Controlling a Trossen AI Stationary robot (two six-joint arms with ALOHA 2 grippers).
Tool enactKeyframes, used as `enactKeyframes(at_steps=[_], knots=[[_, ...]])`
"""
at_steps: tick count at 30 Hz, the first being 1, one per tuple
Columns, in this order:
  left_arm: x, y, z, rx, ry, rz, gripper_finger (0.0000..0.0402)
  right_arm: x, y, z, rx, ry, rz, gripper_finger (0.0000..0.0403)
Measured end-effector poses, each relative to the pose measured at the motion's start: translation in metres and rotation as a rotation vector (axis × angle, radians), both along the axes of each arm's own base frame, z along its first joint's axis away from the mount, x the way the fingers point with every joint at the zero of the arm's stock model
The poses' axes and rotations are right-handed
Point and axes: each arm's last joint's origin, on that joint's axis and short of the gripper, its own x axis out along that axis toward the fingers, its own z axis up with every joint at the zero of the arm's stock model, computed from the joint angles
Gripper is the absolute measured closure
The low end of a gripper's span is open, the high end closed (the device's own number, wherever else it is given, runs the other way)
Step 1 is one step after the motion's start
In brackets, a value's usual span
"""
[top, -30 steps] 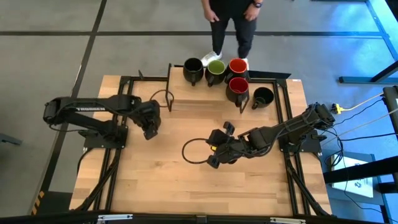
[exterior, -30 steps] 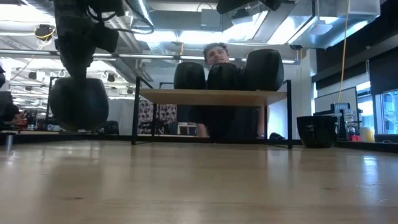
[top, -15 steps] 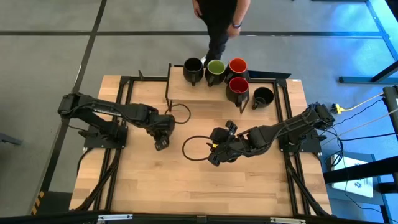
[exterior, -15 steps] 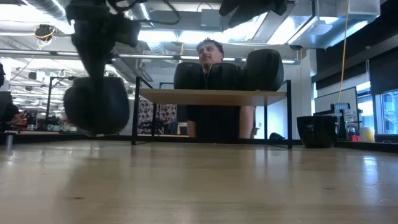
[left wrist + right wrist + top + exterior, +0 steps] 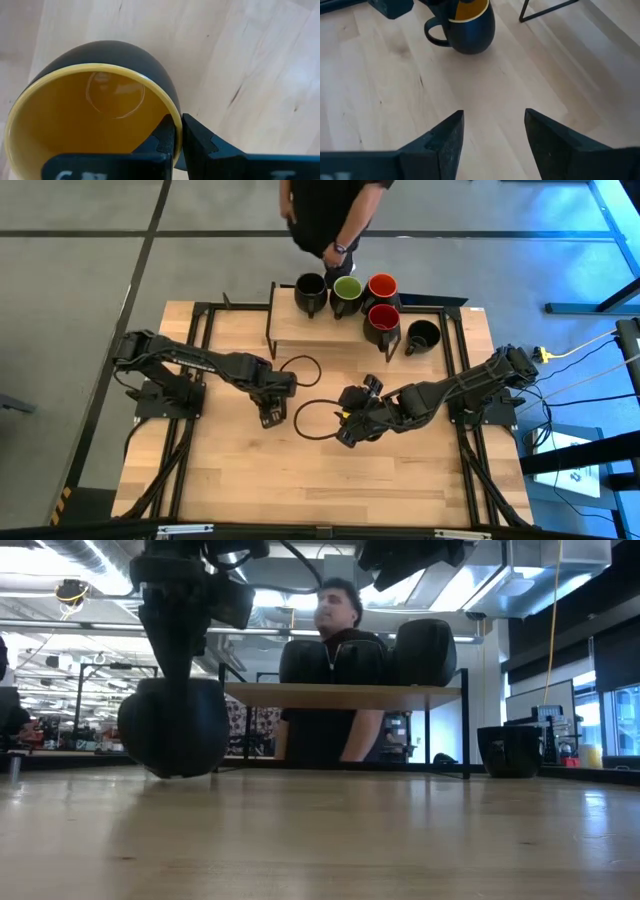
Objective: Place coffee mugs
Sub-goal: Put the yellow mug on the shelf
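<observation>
- Gripping the rim of the yellow-lined mug (image 5: 95,105), the left pincer (image 5: 272,412) is hanging over the middle of the table (image 5: 240,480), one finger inside the mug and one outside; the mug is empty.
- Facing that mug, the right pincer (image 5: 492,132) is waiting just beside it, fingers spread and holding nothing.
- Standing at the far edge are five more mugs: a black-lined mug (image 5: 311,292), a green-lined mug (image 5: 346,293) and a red-lined mug (image 5: 381,290) on a raised shelf (image 5: 290,328), with a second red-lined mug (image 5: 383,323) and a second black-lined mug (image 5: 424,336) beside them.
- Standing beyond the table is a person (image 5: 325,215).

The left arm reaches out across the middle, its left gripper (image 5: 175,142) pinched tight on the rim of the yellow-lined mug (image 5: 95,107). Facing it close by, the right gripper (image 5: 492,132) hangs high, fingers spread.
</observation>
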Motion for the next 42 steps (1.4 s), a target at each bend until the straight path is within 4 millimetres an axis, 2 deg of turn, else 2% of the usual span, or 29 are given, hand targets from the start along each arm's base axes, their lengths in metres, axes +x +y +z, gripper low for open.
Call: enactKeyframes(at_steps=[33, 36, 42], knots=[[0.0044, -0.0002, 0.0015, 0.003, -0.051, -0.022, 0.0374, -0.0016, -0.0011, -0.0016, -0.012, 0.015, -0.018, 0.0203], [0.0044, 0.0000, 0.0016, 0.010, -0.052, -0.025, 0.0359, -0.0016, -0.0014, -0.0015, -0.018, 0.011, -0.024, 0.0203], [0.0041, 0.0000, 0.0027, 0.009, -0.056, -0.032, 0.0295, -0.0016, -0.0016, -0.0013, -0.013, 0.004, -0.040, 0.0200]])
